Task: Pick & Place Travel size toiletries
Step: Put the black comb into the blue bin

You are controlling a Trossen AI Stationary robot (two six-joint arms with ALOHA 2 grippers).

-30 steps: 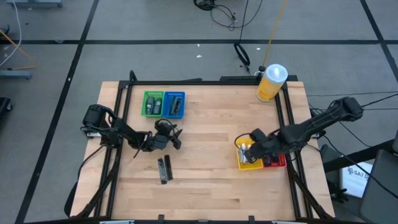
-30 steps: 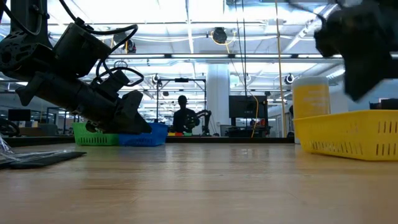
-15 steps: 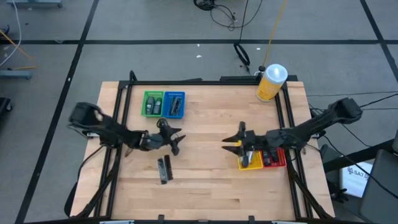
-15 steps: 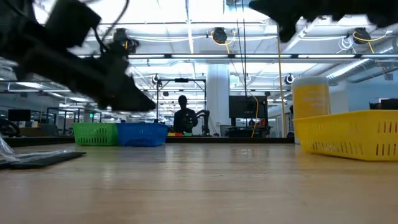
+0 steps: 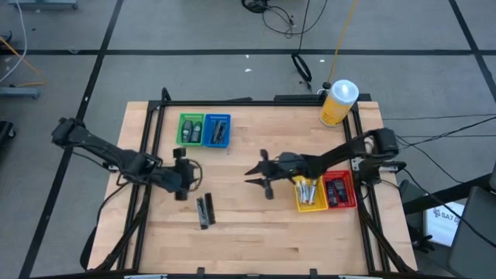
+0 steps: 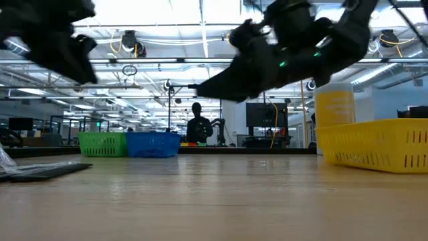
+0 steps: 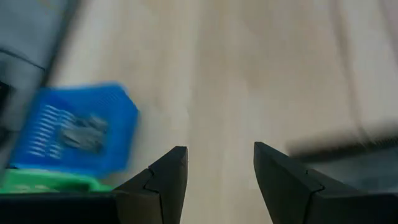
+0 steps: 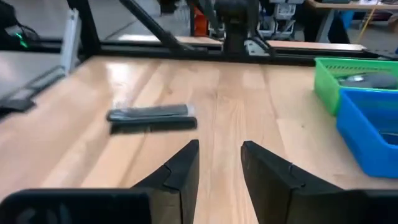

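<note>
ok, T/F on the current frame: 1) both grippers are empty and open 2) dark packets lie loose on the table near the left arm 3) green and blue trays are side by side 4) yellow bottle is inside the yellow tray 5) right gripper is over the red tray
1) True: the left gripper and the right gripper are open with nothing between the fingers.
2) True: the dark packets lie on bare wood.
3) True: the green tray touches the blue tray.
4) False: the yellow bottle stands at the table's far edge, apart from the yellow tray.
5) False: the right gripper is over mid-table, clear of the red tray.
</note>
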